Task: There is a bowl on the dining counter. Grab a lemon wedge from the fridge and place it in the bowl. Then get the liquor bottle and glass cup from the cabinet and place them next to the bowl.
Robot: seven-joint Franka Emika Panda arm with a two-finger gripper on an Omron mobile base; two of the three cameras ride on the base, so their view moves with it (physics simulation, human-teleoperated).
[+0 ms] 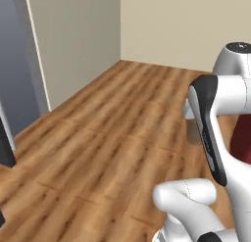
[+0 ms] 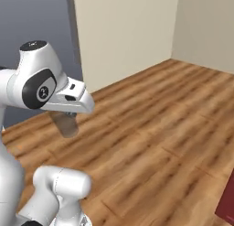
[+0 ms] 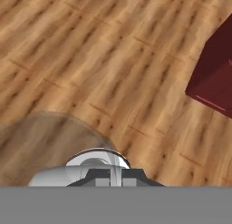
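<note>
Wood-grain plank floor (image 1: 98, 138) fills most of what I see from the base, running back to cream walls (image 1: 166, 25) that meet in a corner. In the left base view a blue-grey panel (image 1: 14, 64) stands at the far left, and the white arm (image 1: 215, 128) with its dark joint cover rises along the right edge, with a sliver of dark red (image 1: 243, 138) just behind it. In the right base view the arm folds over at the left, and the tool (image 2: 66, 117) hangs below the wrist; beneath it I make out a translucent, greyish glass cup (image 2: 65, 124) hanging above the floor. The hand view looks along the tool (image 3: 111, 175): its dark fingertips (image 3: 97, 175) sit close together at the bottom edge, pinched on the shiny curved rim of the glass cup (image 3: 97, 157), so I read the tool as closed as far as the glass lets it and gripping the cup by its wall. The cup's clear body spreads as a faint grey shape over the planks at lower left. At the right of that view, the corner of a dark red cabinet base (image 3: 215, 78) stands on the floor, well apart from the cup.
</note>
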